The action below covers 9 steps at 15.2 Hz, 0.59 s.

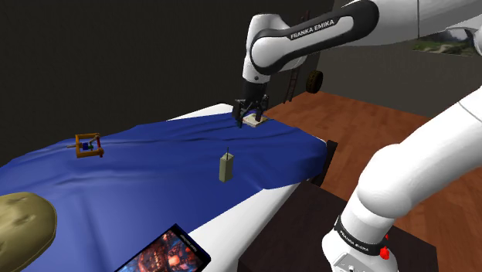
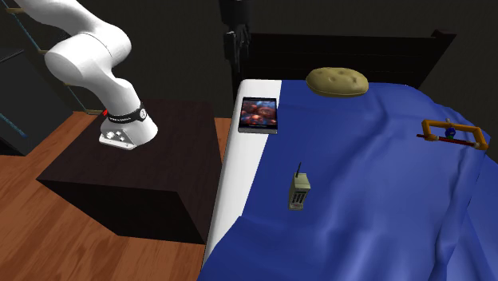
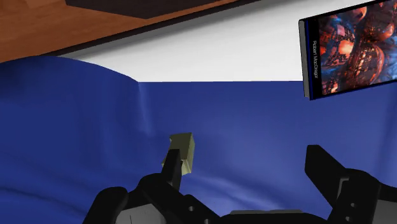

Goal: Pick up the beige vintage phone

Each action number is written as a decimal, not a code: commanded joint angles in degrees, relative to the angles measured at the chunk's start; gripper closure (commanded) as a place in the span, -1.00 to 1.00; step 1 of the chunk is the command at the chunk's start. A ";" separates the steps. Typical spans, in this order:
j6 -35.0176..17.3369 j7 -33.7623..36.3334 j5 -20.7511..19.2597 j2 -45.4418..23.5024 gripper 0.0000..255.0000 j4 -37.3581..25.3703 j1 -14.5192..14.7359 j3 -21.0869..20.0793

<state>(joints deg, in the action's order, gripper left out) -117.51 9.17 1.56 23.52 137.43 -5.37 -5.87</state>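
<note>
Your claw (image 3: pixel 243 156) hangs spread and empty over the blue bed (image 3: pixel 76 127).
You see the beige phone (image 1: pixel 225 167) standing upright on the cover, antenna up, near the bed's white edge and well apart from the claw in the shoulder view; in the wrist view it peeks past one fingertip (image 3: pixel 169 170), untouched. Farther along that edge lies a book (image 2: pixel 258 114), a tan cushion (image 2: pixel 337 81) beyond it.

The white Franka arm with dark joints (image 1: pixel 417 154) arches up and toward the shoulder view's left, wrist bent downward. Its all-black two-finger gripper (image 1: pixel 251 117) points down, fingers (image 3: pixel 323 170) spread apart, holding nothing.
</note>
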 commanded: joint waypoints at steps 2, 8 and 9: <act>-5.53 4.30 -0.79 -5.87 -1.00 -0.34 -1.27 -0.79; -13.59 13.01 -3.64 -18.80 -1.00 -4.90 -3.54 -1.37; -14.70 14.48 -4.22 -20.97 -1.00 -5.89 -3.82 -1.30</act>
<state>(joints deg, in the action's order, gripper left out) -130.86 21.52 -2.05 5.10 132.74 -9.07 -6.89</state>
